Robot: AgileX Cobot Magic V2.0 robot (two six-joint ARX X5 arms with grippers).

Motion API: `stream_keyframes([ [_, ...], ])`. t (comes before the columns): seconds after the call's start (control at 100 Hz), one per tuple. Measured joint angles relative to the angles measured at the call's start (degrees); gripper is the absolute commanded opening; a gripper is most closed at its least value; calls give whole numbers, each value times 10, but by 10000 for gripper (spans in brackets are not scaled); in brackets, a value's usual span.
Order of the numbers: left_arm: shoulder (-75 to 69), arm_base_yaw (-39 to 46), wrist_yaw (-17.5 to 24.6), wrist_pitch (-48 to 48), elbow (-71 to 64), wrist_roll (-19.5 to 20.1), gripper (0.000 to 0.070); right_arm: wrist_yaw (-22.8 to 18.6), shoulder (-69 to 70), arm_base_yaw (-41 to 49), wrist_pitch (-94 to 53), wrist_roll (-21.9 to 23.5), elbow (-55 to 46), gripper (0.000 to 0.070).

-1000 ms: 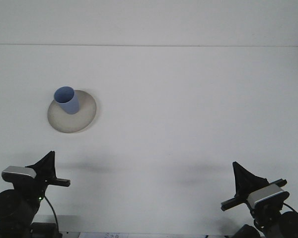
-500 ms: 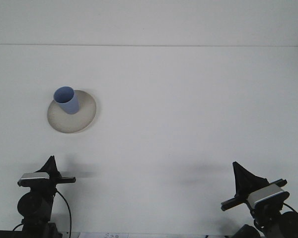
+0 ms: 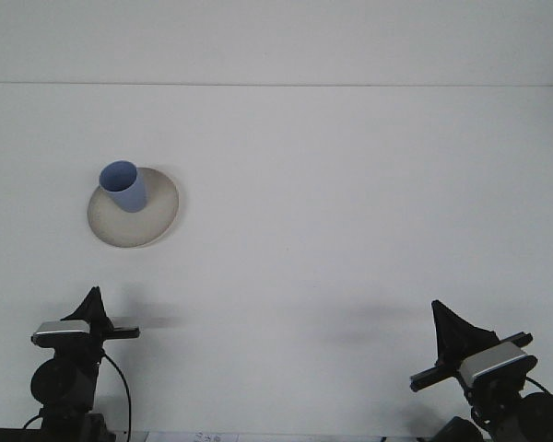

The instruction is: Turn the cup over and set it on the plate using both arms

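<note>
Left fingers: we see the left gripper (image 3: pixel 94 313) low at the near left edge of the table (image 3: pixel 350 184), holding nothing; its dark fingers overlap into one wedge from this angle, so we cannot tell whether they are spread or pressed together.
Right fingers: the right gripper (image 3: pixel 453 343) sits at the near right edge, also empty-handed; here too the fingers read as a single dark shape, and we cannot tell their state.
Left arm, just changed: compared with a second ago, it has pulled back and turned toward its rest pose, and over the last half second it has barely shifted.
Right arm, just changed: nothing; it stands where it stood a second ago.
Cup: the blue cup (image 3: pixel 123 186) stands on the plate (image 3: pixel 157 216), toward its far left side, with its open mouth apparently facing up, though the steep view makes us hedge a little on that.
Plate: it lies on the left half of the table, well apart from both grippers, unmoved across the second.
Meaning for the task: we judge the flip and placement done, with both arms retired and nothing left to grasp.
Risk: we see little, since the cup looks settled and no gripper is near it.
</note>
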Motion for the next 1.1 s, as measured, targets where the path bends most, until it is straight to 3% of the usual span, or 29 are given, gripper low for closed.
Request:
stream_keyframes([
  [0.51,0,0,0,0,0,0,15,0,0,0,0,-1,0,6],
  [0.65,0,0,0,0,0,0,15,-6,-2,-37,2,-28,-3,5],
  [0.86,0,0,0,0,0,0,15,-96,-44,-235,58,-40,-100,6],
  [1.02,0,0,0,0,0,0,15,-195,-90,-380,143,-35,-217,6],
  [1.1,0,0,0,0,0,0,15,-210,-89,-404,189,-31,-265,6],
])
